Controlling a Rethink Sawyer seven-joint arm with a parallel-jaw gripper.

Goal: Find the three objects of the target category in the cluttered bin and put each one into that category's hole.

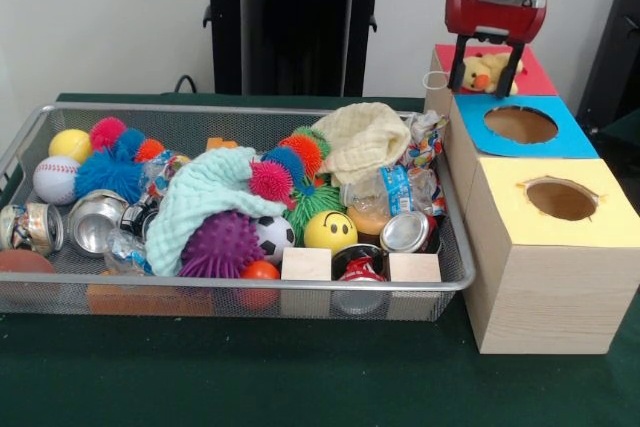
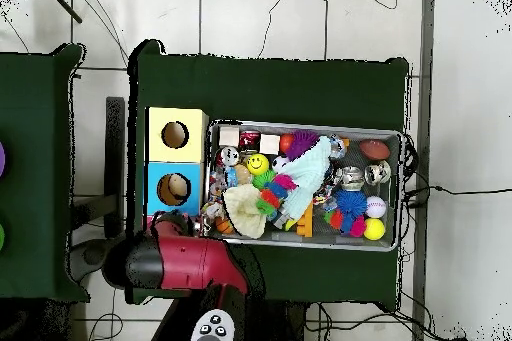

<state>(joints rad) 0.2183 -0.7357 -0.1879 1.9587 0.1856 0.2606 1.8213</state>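
My gripper (image 1: 487,69) hangs over the red-topped box (image 1: 537,78) at the far right. Its fingers (image 1: 456,65) stand wide apart on either side of a yellow plush chick (image 1: 483,73). The chick rests on the red top, and the gripper looks open around it. In the overhead view my red arm (image 2: 185,262) covers the red box and the gripper. The wire bin (image 1: 250,285) left of the boxes is packed with balls, cans, cloths and blocks.
A blue-topped box (image 1: 472,118) and a yellow-topped box (image 1: 500,199) stand in front of the red one, each with a round hole. In the bin lie a cream cloth (image 1: 365,137), a mint cloth (image 1: 205,197), a purple spiky ball (image 1: 220,245), a smiley ball (image 1: 330,230) and crushed cans (image 1: 95,219).
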